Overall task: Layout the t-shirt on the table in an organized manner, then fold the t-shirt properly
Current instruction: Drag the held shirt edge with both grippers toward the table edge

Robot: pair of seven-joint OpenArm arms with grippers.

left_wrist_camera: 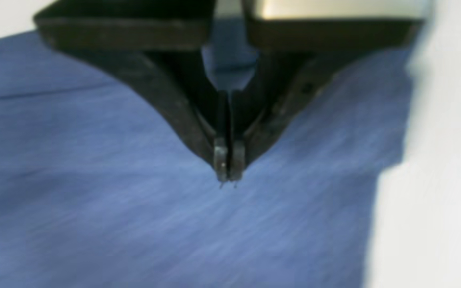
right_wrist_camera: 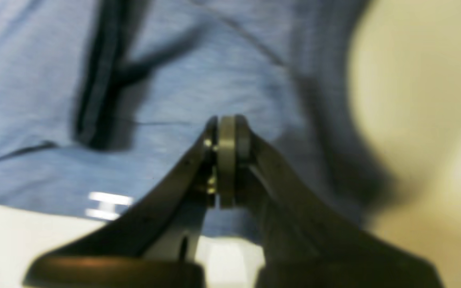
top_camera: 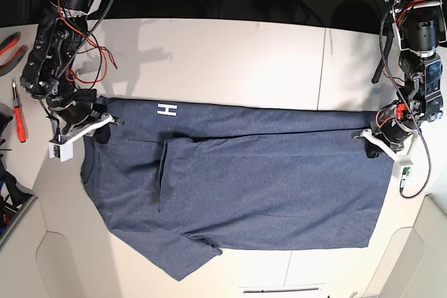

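- The heathered navy-blue short-sleeved cotton t-shirt (top_camera: pixel 237 183) lies spread across the large flat off-white table (top_camera: pixel 237 61), long side running left to right in the base view, with one sleeve sticking out at the lower left.
- A white block letter print (top_camera: pixel 166 109) shows near the shirt's far edge, towards the right arm's side.
- A fold of cloth forms a vertical flap (top_camera: pixel 163 172) in the left part of the shirt in the base view.
- The left gripper (left_wrist_camera: pixel 227 180) has its black fingers (left_wrist_camera: pixel 220 158) pressed together, tips down at the blue fabric; whether any cloth is pinched between them cannot be told from the blurred left wrist view.
- In the base view that gripper sits at the shirt's right-hand far corner, at the cloth's edge.
- The right gripper (right_wrist_camera: pixel 226 120) also has its fingers drawn close together, over the blue cloth near a dark seam fold (right_wrist_camera: pixel 98 80); whether it grips fabric cannot be told.
- In the base view this gripper sits at the shirt's left far corner.
- Red-handled hand tools (top_camera: pixel 15 113) lie off the table's left edge.
- No containers are in view.
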